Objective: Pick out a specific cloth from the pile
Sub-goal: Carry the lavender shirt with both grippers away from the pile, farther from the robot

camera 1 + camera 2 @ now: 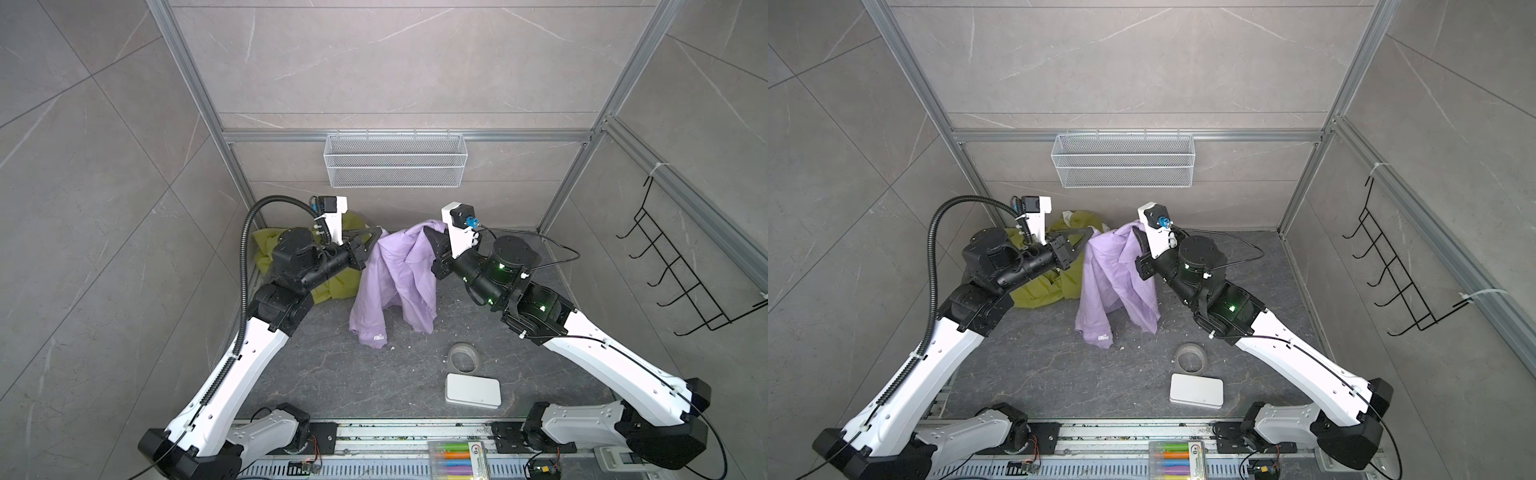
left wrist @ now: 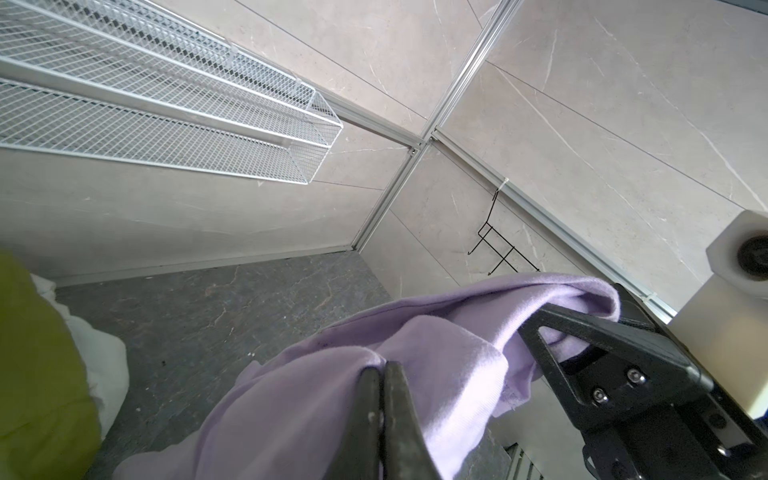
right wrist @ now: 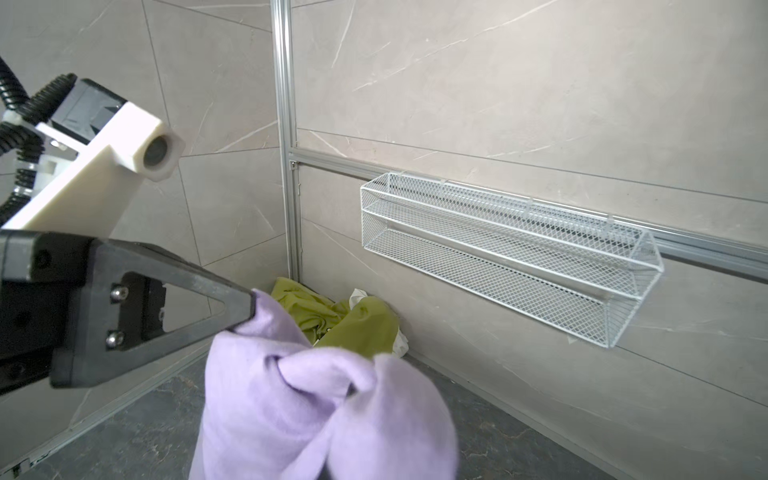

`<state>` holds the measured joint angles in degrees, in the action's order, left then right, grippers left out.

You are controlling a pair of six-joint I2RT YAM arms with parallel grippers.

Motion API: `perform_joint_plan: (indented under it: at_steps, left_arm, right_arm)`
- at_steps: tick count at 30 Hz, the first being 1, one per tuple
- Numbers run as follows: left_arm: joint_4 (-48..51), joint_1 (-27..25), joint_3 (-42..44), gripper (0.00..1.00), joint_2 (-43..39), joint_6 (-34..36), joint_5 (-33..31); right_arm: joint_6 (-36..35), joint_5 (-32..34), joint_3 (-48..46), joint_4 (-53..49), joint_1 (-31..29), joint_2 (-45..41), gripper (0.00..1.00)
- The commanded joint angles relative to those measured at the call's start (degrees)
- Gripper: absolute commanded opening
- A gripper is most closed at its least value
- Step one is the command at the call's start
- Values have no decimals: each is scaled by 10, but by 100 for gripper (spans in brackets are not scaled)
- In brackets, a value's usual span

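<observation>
The left gripper [image 2: 382, 368] has its jaws pressed together on a fold of the cloth [image 2: 436, 374], and the lavender fabric comes out right at their tips. The right gripper [image 2: 527, 328] stands near and faces it. Its jaws are also clamped on an upper edge of the same cloth, though in the right wrist view the fabric covers them and the tips are hidden. In both top views the cloth hangs down from the two pairs of jaws, and its lower ends reach the tabletop [image 1: 332, 386] below them. The pile [image 1: 336, 289], olive-green with some white, lies lower than the left jaws and behind them, in the corner. A tape roll [image 1: 462, 358] and a white box [image 1: 473, 390] lie well apart from both jaws.
</observation>
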<state>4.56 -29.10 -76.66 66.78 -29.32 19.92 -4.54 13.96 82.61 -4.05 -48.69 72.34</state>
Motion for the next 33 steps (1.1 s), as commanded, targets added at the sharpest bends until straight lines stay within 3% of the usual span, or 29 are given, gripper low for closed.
perform_joint_plan:
  at_steps: [1,17,26,33]
  left_arm:
    - [-78,-23,-40,0,23,18,-17]
    - [-153,-103,-182,0,186,5,-26]
    - [-175,-136,-283,0,292,-31,-2]
    - [-188,-154,-298,0,329,-40,9]
  right_arm:
    - [26,-13,19,1,24,0,0]
    - [86,-33,43,-26,168,-7,0]
    - [95,-31,38,-48,216,-25,0]
    - [104,-32,14,-47,252,-47,0]
